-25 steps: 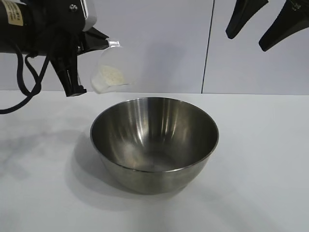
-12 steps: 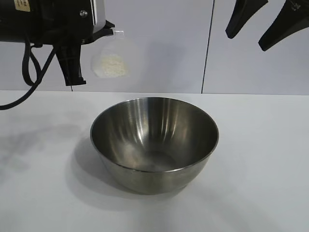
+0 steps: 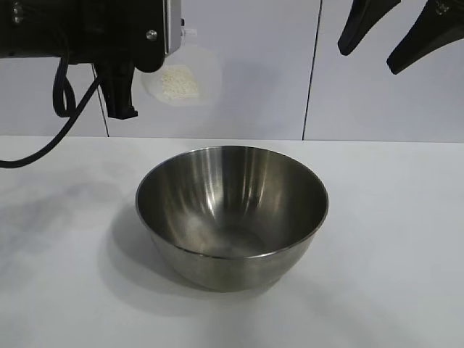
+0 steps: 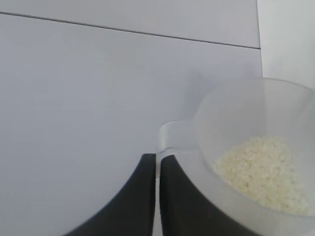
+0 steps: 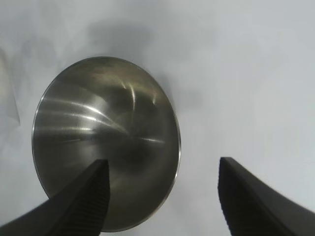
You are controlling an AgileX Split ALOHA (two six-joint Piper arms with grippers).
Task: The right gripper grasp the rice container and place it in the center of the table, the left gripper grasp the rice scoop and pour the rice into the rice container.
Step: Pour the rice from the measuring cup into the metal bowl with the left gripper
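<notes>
The rice container (image 3: 217, 190), a big steel bowl, stands on the white table (image 3: 395, 246) in the middle, and I see no rice inside it. My left gripper (image 3: 178, 34) is high at the upper left, behind the bowl's left rim. It is shut on the side handle of the rice scoop (image 3: 183, 72), a clear cup tipped on its side with rice (image 3: 179, 83) in it. The left wrist view shows the shut fingers (image 4: 147, 196), the scoop (image 4: 236, 113) and the rice (image 4: 263, 167). My right gripper (image 3: 370, 60) hangs open and empty at the upper right; its wrist view (image 5: 162, 167) looks down on the bowl (image 5: 98, 123).
A pale wall with a dark vertical seam (image 3: 312, 72) stands behind the table. The left arm's black cable (image 3: 54, 138) loops down at the left. Bare tabletop lies all round the bowl.
My left gripper has risen and moved right with the scoop, closer to the bowl's side. The bowl and the right gripper have not moved.
</notes>
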